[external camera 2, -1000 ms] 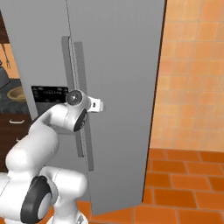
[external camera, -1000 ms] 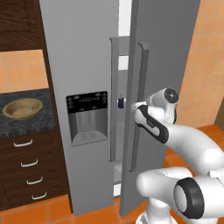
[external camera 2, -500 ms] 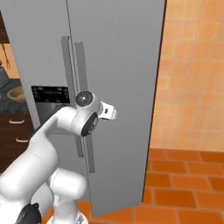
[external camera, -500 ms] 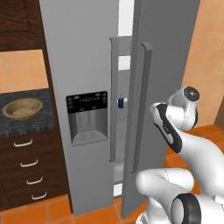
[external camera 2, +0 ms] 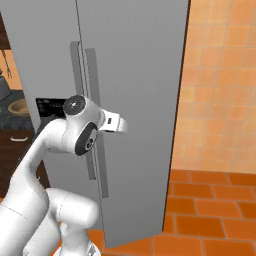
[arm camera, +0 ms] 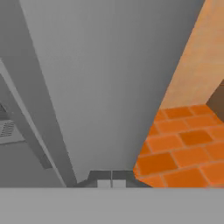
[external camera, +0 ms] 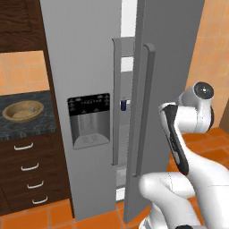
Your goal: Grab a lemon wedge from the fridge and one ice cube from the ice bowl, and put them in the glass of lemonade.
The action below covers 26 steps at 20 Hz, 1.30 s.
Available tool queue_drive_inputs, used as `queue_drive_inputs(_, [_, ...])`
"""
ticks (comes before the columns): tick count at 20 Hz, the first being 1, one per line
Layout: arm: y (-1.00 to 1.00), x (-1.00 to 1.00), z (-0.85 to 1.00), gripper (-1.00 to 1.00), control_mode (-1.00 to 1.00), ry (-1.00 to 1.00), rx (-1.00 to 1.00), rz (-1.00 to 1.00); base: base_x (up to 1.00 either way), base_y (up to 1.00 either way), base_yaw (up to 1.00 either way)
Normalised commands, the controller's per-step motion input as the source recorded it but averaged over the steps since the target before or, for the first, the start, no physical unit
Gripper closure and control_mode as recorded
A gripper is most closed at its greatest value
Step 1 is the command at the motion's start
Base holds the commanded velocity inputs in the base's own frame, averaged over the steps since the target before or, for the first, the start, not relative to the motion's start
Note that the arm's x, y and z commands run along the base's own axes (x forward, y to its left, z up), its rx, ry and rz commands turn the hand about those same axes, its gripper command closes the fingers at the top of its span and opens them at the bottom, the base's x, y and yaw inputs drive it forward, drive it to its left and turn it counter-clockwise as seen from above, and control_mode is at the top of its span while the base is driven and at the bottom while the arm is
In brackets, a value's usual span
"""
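The fridge (external camera: 85, 67) is the biggest thing here, a tall grey one with two doors. Its right door (external camera: 165, 89) stands a little open, so a narrow gap shows between the doors, with pale shelves and one small dark object inside. I judge this door heavy and stiff; it swings only on its hinge, so it wants a steady sideways push or pull, not a lift. The best place to take hold is the long vertical handle (external camera: 144, 107), about at its middle, or the free edge of the door.

The ice bowl (external camera: 23, 110) sits on the dark counter to the left of the fridge, well apart from the arm. It is wood, hard and stable. The ice cube I cannot make out; ice is probably slippery and wet.

The gripper (arm camera: 111, 183) is completely closed, its two tips touching, and it holds nothing. In the hand view it points at the grey door face, with orange floor tiles beside.

The lemon wedge is somewhere in the fridge, I cannot see it. It must be light, soft and a bit slippery, so a gentle pinch on its flat sides seems right.
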Motion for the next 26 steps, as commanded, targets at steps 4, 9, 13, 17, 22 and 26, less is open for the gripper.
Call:
queue_drive_inputs(4, [1.00, -0.49, 0.58, 1.00, -1.00, 0.02, -0.28, 0.21, 0.00, 0.00, 0.00])
queue_drive_inputs(9, [0.96, -0.05, 0.18, 1.00, -1.00, 0.09, -0.21, 0.41, 0.00, 0.00, 0.00])
queue_drive_inputs(13, [0.86, 0.14, 0.00, -1.00, -1.00, 0.07, -0.18, 0.45, 0.00, 0.00, 0.00])
queue_drive_inputs(17, [0.65, 0.00, 0.00, -1.00, -1.00, 0.07, -0.33, 0.08, 0.00, 0.00, 0.00])
queue_drive_inputs(22, [0.28, 0.37, -0.17, -1.00, -1.00, 0.01, -0.42, -0.14, 0.00, 0.00, 0.00])
queue_drive_inputs(26, [0.01, 0.68, 0.00, -1.00, -1.00, 0.19, -0.36, -0.11, 0.00, 0.00, 0.00])
